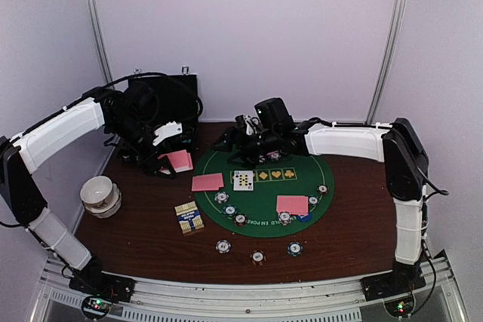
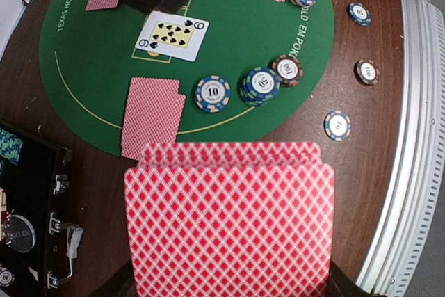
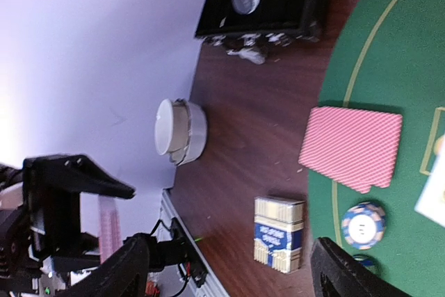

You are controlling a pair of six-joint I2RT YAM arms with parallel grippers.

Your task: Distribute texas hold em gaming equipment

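Looking over the table (image 1: 362,216), we find the left gripper (image 1: 167,161) clenched on a stack of pink-backed cards (image 2: 229,220), held in the air just off the left edge of the green mat (image 2: 83,67) and near the black case (image 1: 162,99). The right gripper (image 1: 247,152) hangs over the mat's far edge, fingers spread with nothing between them. On the mat we see a face-up nine of spades (image 2: 172,35), three face-down piles (image 2: 153,113) and several chips (image 2: 213,93); three more chips lie on bare wood beside it.
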